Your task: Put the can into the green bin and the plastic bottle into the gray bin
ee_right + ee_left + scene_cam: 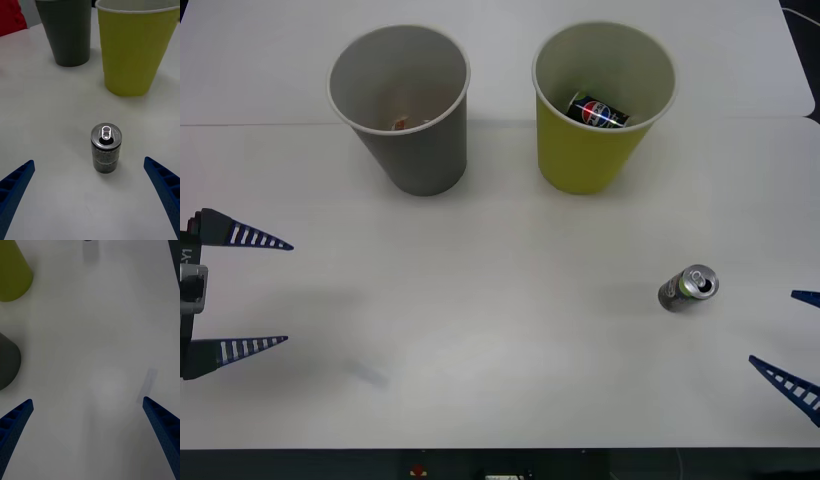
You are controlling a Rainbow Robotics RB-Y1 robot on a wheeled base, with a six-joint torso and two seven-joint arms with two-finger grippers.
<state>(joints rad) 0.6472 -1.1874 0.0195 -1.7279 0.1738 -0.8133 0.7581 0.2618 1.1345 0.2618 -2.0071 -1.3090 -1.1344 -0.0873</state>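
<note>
The can point(688, 288) stands upright on the white table at the right, silver pull-tab top up; in the right wrist view the can point(106, 150) is centred a little ahead of my fingers. My right gripper point(772, 328) point(89, 162) is open, just right of the can, touching nothing. At the back stands the green bin point(585, 150) point(135, 56), and left of it the gray bin point(420, 150) point(69, 33). At the table's left edge my left gripper point(265, 293) point(87, 400) hangs open over bare table. The plastic bottle is out of view.
A dark can with a red-white-blue logo point(598, 112) lies inside the green bin. Something small and orange-brown point(400, 123) sits at the bottom of the gray bin; I cannot tell what it is. The table's front edge point(500, 447) runs close below the grippers.
</note>
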